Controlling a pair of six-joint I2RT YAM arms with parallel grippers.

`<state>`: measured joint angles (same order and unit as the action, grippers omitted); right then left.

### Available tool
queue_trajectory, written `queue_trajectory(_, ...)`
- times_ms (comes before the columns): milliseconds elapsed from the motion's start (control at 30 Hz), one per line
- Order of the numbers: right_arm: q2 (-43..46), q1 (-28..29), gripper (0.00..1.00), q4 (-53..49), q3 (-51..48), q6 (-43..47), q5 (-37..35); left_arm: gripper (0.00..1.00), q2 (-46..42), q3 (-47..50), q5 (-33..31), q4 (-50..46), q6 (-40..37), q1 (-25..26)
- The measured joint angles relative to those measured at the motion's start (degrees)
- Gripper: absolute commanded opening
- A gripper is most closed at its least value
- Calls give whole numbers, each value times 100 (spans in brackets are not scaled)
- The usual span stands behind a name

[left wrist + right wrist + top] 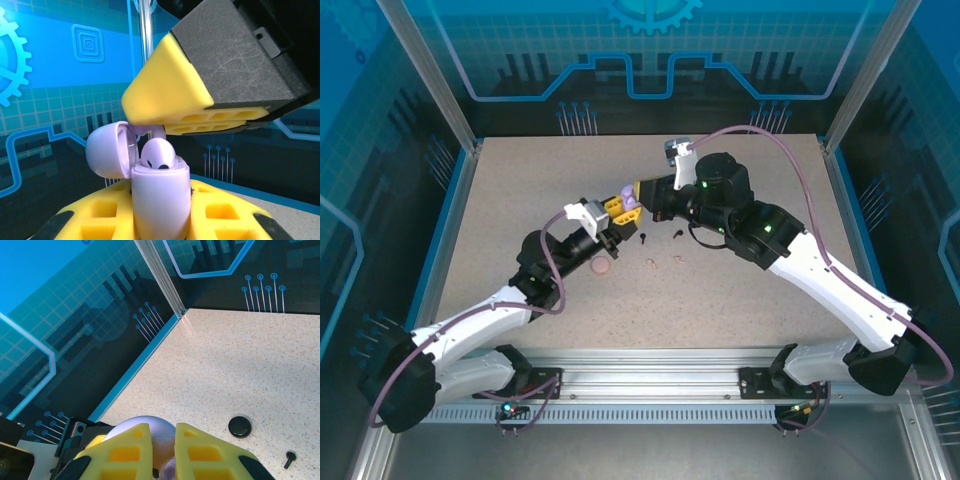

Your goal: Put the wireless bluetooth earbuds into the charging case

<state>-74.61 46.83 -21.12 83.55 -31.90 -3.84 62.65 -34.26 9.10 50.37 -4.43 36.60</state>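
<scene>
1. Glossy lilac rounded plastic charging case, lid hinged open, stands upright, clenched between the left gripper's yellow latticed fingers.
2. Smooth lilac earbud sits in the case mouth.
3. Right gripper: wedge-shaped yellow tips nearly together just above; any grasp indeterminable.
4. Speckled beige tabletop.

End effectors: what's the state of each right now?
Left end effector: closed on the open lilac case.
Right end effector: closed just above it; whether it grips anything cannot be told.
</scene>
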Motion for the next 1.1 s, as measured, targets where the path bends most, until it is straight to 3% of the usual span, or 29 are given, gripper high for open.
queue_trajectory(433, 70, 4, 13, -44, -125, 0, 131, 0, 37, -11, 22, 11, -4, 7)
queue_trajectory(600, 70, 4, 39, -55, -160, -39, 90, 0, 42, -13, 33, 9, -4, 7)
queue_trajectory(733, 79, -11, 53, -87, -160, -76, -24, 0, 42, -13, 31, 17, -4, 7)
queue_trajectory(900, 155, -140, 63, -162, -146, -120, -28, 0, 52, -13, 31, 52, -2, 7)
queue_trajectory(1100, 326, -518, 63, -404, 160, -155, -4, 0, 52, -13, 31, 52, -2, 7)
